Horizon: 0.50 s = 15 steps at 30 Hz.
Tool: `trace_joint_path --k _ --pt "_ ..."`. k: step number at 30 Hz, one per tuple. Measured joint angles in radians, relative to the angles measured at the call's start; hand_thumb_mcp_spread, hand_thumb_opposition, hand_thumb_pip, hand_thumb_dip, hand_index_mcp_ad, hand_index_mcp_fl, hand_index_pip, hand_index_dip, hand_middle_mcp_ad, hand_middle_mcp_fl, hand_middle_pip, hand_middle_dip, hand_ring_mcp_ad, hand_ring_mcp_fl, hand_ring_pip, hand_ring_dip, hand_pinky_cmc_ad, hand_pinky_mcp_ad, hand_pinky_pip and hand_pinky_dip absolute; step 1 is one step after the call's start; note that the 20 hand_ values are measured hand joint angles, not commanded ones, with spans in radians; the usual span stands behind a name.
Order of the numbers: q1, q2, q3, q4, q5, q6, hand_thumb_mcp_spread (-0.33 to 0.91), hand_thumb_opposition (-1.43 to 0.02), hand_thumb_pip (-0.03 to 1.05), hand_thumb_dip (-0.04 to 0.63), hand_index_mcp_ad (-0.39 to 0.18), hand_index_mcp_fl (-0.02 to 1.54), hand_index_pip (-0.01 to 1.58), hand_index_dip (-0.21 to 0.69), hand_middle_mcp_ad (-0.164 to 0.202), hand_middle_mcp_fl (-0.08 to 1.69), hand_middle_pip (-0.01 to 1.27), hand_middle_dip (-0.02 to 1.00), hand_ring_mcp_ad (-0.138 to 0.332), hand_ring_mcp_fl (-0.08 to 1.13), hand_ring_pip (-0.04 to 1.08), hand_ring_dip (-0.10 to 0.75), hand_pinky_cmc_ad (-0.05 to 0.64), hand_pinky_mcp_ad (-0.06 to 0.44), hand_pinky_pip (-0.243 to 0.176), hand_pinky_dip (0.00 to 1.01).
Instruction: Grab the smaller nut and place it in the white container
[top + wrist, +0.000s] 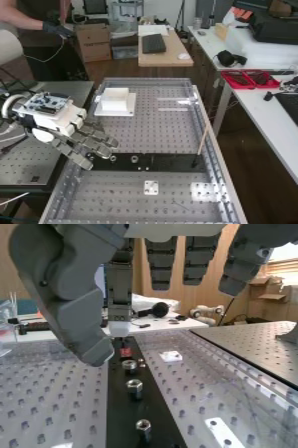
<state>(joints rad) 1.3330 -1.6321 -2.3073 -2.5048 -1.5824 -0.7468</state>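
Nuts point(134, 384) = shiny metal; blk strip point(120, 411) smooth, semi-matt. White container point(115, 102) looks matt plastic, perf. bench top point(151, 136) glossy metal.

The high view looks down at a slant from above the near end of the bench point(113, 202), facing twelve o'clock, my hand point(66, 120) at nine. My wrist view looks from close over the black strip point(120, 424), along it towards the high view's three o'clock. Both share strip, metal nuts point(134, 385) and small white plate point(171, 356).
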Motion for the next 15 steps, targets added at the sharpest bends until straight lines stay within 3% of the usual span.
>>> trace_joint_path --k 6,15 --pt "-0.006 -0.017 -0.001 -0.003 0.003 0.011 0.40 -0.87 0.67 0.253 -0.127 0.02 1.35 0.363 0.080 0.01 0.13 0.21 0.145 0.00 0.09 0.073 0.384 0.297 -0.077 0.13" --pt "-0.005 -0.030 -0.010 0.014 0.012 -0.006 0.40 -0.85 0.67 0.253 -0.127 0.01 1.38 0.372 0.080 0.02 0.13 0.22 0.145 0.00 0.09 0.073 0.379 0.293 -0.075 0.13"
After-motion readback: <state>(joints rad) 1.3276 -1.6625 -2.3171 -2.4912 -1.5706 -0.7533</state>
